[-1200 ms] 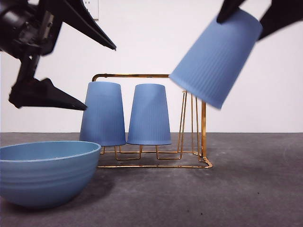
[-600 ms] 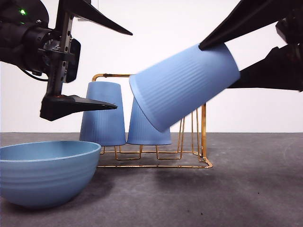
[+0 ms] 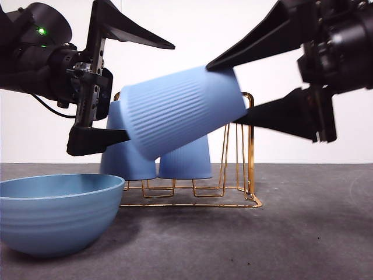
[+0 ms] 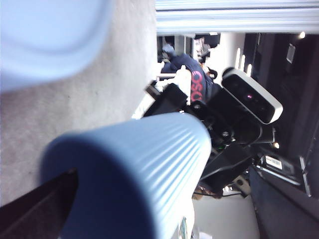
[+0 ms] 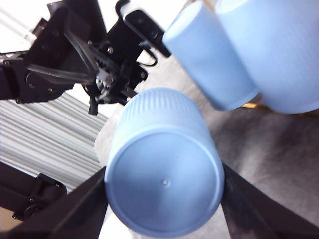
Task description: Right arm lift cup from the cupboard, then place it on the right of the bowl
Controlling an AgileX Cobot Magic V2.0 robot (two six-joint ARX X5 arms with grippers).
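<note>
My right gripper (image 3: 224,93) comes in from the upper right and is shut on a ribbed light-blue cup (image 3: 180,111). The cup is held in the air, tilted almost on its side, in front of the gold wire cupboard (image 3: 251,151). Its closed base faces the right wrist camera (image 5: 164,179), between the two black fingers (image 5: 79,209). My left gripper (image 3: 150,90) is open, with one jaw above and one below the cup's rim end. The left wrist view shows the cup (image 4: 149,174) close up. The blue bowl (image 3: 55,213) sits at the lower left.
Two more identical cups (image 3: 125,163) (image 3: 189,163) stand upside down on the cupboard, behind the held cup; they also show in the right wrist view (image 5: 214,64) (image 5: 279,50). Grey table (image 3: 303,233) extends to the right of the bowl.
The right gripper has carried the cup left and down, tipping it nearly horizontal. The left gripper has moved right until its open jaws straddle the cup's rim end.
</note>
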